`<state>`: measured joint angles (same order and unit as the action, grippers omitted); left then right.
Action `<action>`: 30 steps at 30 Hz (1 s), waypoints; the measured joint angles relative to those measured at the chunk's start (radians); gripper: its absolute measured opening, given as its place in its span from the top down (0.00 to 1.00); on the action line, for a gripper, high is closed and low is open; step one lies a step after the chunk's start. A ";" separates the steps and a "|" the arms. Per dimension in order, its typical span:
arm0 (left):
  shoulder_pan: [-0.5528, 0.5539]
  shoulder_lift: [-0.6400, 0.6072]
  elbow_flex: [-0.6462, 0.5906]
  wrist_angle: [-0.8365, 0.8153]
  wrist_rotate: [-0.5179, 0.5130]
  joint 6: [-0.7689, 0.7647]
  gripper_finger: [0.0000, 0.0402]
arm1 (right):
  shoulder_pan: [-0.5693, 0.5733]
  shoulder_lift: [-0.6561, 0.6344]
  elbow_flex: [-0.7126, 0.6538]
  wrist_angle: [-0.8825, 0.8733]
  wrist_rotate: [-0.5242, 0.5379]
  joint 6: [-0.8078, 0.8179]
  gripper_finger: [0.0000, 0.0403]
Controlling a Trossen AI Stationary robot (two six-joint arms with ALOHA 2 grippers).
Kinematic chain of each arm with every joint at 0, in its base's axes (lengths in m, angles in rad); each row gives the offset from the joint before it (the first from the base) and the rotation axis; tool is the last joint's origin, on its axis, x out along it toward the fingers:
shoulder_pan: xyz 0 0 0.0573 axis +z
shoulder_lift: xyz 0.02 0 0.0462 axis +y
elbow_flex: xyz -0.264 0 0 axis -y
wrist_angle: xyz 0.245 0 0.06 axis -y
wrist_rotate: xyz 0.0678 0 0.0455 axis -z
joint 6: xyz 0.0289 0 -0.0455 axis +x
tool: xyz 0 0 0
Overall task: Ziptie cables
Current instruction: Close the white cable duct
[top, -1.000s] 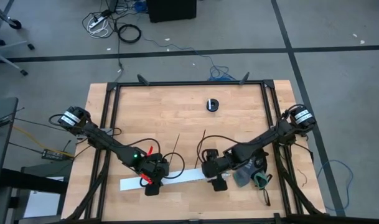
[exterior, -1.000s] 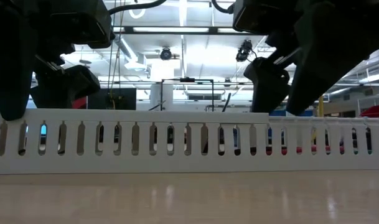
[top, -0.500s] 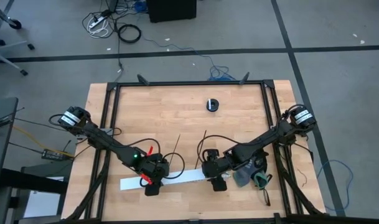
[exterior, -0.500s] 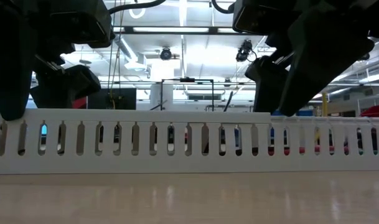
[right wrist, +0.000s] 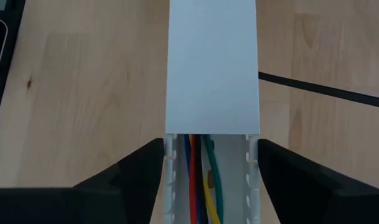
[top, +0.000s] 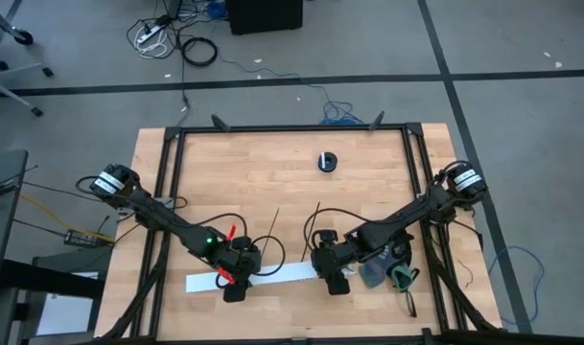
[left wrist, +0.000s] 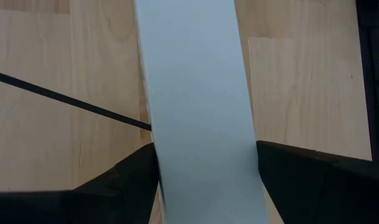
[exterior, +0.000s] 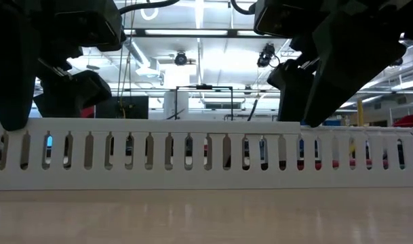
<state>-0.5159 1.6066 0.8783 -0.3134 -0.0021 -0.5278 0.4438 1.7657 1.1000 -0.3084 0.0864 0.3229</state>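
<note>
Our left end effector (top: 236, 284) grips the covered end of the white slotted channel (top: 282, 273), fingers pressed against both its sides. Our right end effector (right wrist: 211, 180) straddles the channel's uncovered end, fingers just outside its walls. There the cables (right wrist: 200, 186) lie inside on the table (top: 253, 172).

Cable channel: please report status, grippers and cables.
Left gripper clamps channel lid. Right gripper straddles channel, grip unclear. Cables inside; two zipties in channel, tails sticking out.
</note>
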 joint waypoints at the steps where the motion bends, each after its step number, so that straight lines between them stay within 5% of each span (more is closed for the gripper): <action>1: 0.000 0.000 0.000 0.000 0.000 0.000 0.40 | 0.000 0.000 0.000 0.000 0.000 0.000 0.38; 30: 0.009 0.000 -0.001 0.027 0.004 0.049 0.40 | 0.002 0.001 0.000 -0.007 -0.001 0.041 0.38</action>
<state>-0.5065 1.6070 0.8772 -0.2862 0.0022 -0.4786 0.4461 1.7664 1.1000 -0.3157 0.0856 0.3637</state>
